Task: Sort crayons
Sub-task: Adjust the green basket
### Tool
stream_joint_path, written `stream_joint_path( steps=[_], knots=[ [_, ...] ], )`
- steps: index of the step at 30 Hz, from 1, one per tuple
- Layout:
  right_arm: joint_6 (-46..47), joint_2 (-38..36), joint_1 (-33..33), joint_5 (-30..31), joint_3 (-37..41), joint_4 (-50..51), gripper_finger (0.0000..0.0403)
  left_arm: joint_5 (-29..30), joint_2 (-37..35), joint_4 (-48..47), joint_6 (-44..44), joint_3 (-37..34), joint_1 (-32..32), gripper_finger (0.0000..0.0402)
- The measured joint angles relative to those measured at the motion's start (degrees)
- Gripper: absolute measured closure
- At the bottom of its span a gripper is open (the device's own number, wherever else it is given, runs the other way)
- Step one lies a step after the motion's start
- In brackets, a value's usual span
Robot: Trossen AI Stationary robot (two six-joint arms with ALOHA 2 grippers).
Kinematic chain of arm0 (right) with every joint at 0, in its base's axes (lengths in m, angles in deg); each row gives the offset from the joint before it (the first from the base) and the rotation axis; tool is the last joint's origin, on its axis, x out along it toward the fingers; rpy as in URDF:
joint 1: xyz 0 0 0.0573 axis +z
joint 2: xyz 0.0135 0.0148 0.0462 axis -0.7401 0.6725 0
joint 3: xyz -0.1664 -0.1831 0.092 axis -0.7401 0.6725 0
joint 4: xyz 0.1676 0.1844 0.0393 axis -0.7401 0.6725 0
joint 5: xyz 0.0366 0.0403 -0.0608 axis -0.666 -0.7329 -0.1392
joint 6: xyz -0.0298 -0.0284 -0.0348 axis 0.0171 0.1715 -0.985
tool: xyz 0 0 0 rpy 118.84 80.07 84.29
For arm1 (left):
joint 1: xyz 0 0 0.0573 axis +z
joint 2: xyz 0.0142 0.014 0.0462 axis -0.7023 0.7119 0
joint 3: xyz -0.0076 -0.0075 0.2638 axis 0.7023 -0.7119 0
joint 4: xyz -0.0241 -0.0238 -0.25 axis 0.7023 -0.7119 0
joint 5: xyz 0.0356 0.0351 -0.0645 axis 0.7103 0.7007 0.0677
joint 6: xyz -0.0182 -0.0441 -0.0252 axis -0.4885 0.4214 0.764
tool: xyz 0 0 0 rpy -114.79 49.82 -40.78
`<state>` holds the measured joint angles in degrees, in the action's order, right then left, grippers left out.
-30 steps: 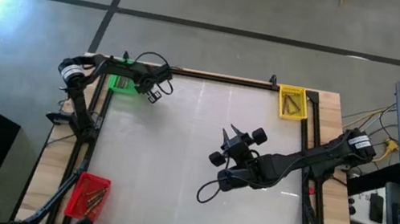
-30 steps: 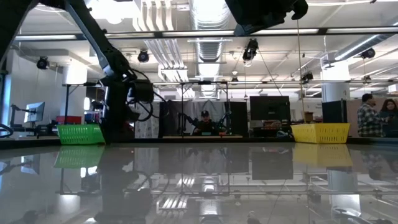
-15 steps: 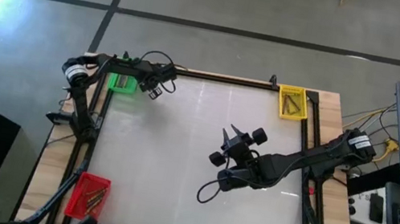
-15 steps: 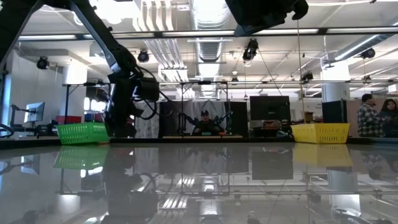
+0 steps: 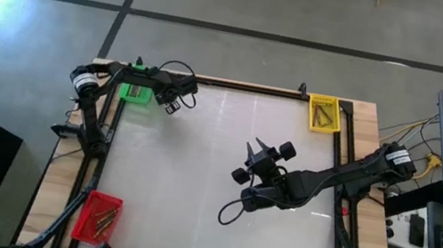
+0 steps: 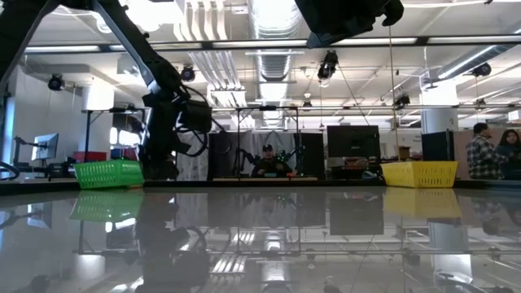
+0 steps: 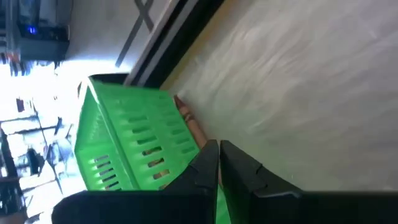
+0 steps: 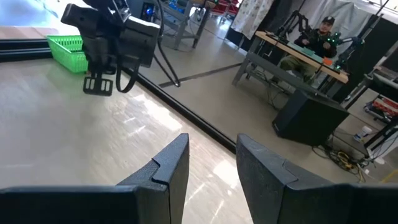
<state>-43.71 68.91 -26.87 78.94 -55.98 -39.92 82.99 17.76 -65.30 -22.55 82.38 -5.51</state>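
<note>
Left hand (image 5: 172, 108), fingers pressed together and empty, is being held beside the green slatted plastic bin (image 5: 136, 93); right hand (image 5: 252, 160), half-open and empty, is being held mid-bench. Thin, light, brittle-looking crayons (image 5: 106, 217), probably best pinched mid-length, are lying close together in the red plastic bin (image 5: 85, 217).

The left hand (image 5: 172, 107) hangs by the tabletop's far left corner, fingers pressed together. The right hand (image 5: 258, 152) hovers mid-tabletop, fingers parted, holding nothing.

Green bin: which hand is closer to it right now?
Left. The left hand hangs just beside the green bin at the table's far left corner; the right hand is out near the table's middle.
</note>
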Motion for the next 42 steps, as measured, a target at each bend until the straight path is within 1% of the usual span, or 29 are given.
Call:
stream_joint_path(
  steps=[4,9,14,18,27,31,34,36,39,42],
  knots=[
    [0.0,0.0,0.0,0.0,0.0,0.1,0.0280,0.0,-1.9,-0.1,-1.5,1.1,-1.7,0.0402],
    [0.0,0.0,0.0,0.0,0.0,0.2,0.0280,-0.3,-4.7,-2.4,-1.5,3.4,-0.9,0.0402],
    [0.0,0.0,0.0,-0.1,0.0,1.0,0.0280,-4.9,-7.0,-3.8,0.7,4.0,0.5,0.0395],
    [0.9,0.0,0.0,-1.5,0.0,2.4,0.0280,-5.0,-8.4,-4.6,3.3,3.5,1.0,0.0361],
    [1.5,0.0,0.0,-1.6,0.3,2.7,0.0280,-3.1,-11.3,-8.2,7.9,3.5,2.0,0.0247],
    [1.5,0.0,0.0,-1.6,0.3,2.7,0.0280,-4.4,-10.7,-8.2,7.9,3.0,3.0,0.0224],
    [1.5,0.0,0.0,-1.7,0.3,2.7,0.0280,-4.7,-9.9,-8.4,8.2,2.5,4.2,0.0223],
    [1.5,0.0,0.0,-2.0,0.3,2.7,0.0280,-4.7,-9.8,-8.6,9.3,2.2,5.1,0.0230],
    [1.5,0.0,0.0,-2.6,0.3,2.7,0.0280,-4.7,-9.2,-9.1,10.3,1.7,6.3,0.0253],
    [1.4,0.0,0.0,-2.6,0.3,2.8,0.0280,-5.2,-8.2,-9.0,10.3,1.3,6.7,0.0291]
  ],
)
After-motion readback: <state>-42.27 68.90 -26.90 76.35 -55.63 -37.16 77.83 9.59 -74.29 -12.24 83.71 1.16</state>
